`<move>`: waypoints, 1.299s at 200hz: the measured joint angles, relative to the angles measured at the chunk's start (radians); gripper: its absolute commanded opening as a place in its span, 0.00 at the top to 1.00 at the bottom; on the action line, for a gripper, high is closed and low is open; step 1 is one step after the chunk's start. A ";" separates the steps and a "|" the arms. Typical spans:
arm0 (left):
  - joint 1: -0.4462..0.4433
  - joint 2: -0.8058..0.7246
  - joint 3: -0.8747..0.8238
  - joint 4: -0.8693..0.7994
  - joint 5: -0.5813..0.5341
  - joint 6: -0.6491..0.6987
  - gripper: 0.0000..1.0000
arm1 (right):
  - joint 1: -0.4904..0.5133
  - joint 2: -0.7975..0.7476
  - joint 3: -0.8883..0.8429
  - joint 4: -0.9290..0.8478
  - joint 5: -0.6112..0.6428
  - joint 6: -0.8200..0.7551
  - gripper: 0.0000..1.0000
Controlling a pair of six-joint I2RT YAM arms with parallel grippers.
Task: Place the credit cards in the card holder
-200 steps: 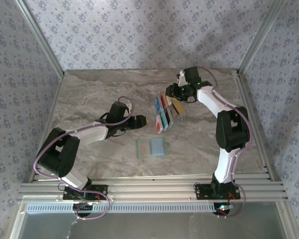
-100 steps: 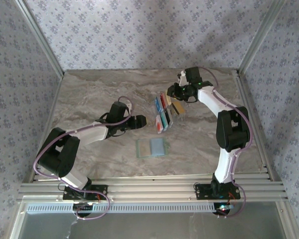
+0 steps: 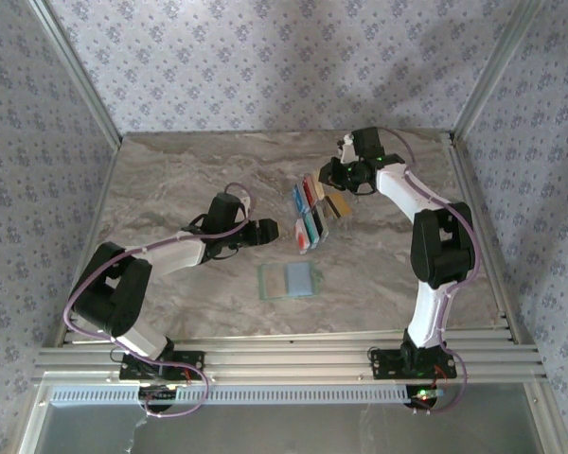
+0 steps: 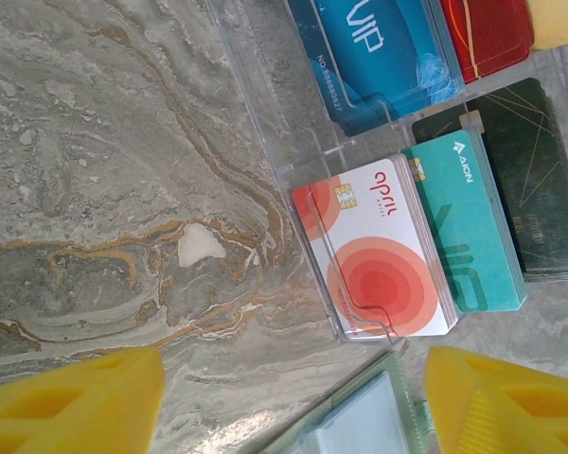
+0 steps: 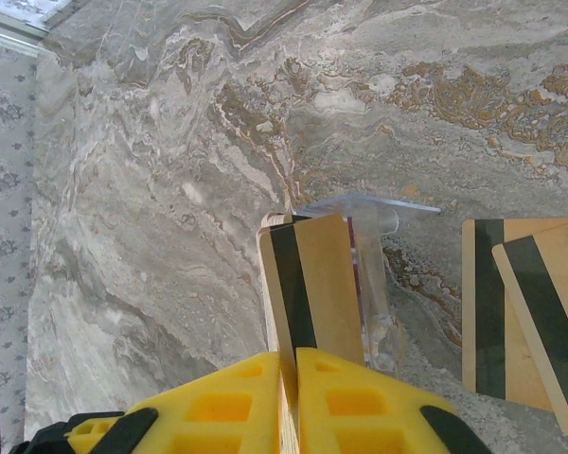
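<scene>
The credit cards (image 3: 310, 212) stand in rows in a clear tray: white-with-red (image 4: 383, 251), teal (image 4: 464, 227), black (image 4: 530, 180), blue (image 4: 374, 47) and red (image 4: 488, 33). My right gripper (image 3: 333, 176) is at the tray's far end. In the right wrist view this gripper (image 5: 296, 364) is shut on a tan card with a black stripe (image 5: 317, 284), pinched on its edge. The pale green card holder (image 3: 289, 280) lies flat nearer the arms. My left gripper (image 3: 268, 230) hovers open left of the tray, with nothing between its yellow fingers (image 4: 71, 407).
More tan striped cards (image 5: 525, 312) lie to the right of the held one. The clear tray's corner (image 5: 369, 274) stands just behind the held card. Bare marble tabletop (image 3: 189, 180) stretches to the left and back. Metal frame rails (image 3: 284, 355) run along the near edge.
My right gripper's fingers have closed onto the tan card. The left arm has not moved.
</scene>
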 measured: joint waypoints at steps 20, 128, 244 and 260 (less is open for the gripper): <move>0.000 0.000 0.000 0.000 0.002 0.000 0.27 | -0.001 0.000 0.000 0.000 -0.003 0.000 0.91; 0.000 0.002 0.000 0.000 0.008 0.000 0.27 | -0.001 0.000 0.000 -0.021 0.046 -0.010 1.00; 0.000 0.002 0.000 0.000 0.012 0.000 0.27 | 0.028 -0.032 0.012 -0.064 0.089 -0.033 1.00; 0.000 0.002 0.000 0.000 0.012 0.000 0.27 | 0.030 -0.032 0.024 -0.079 0.092 -0.035 1.00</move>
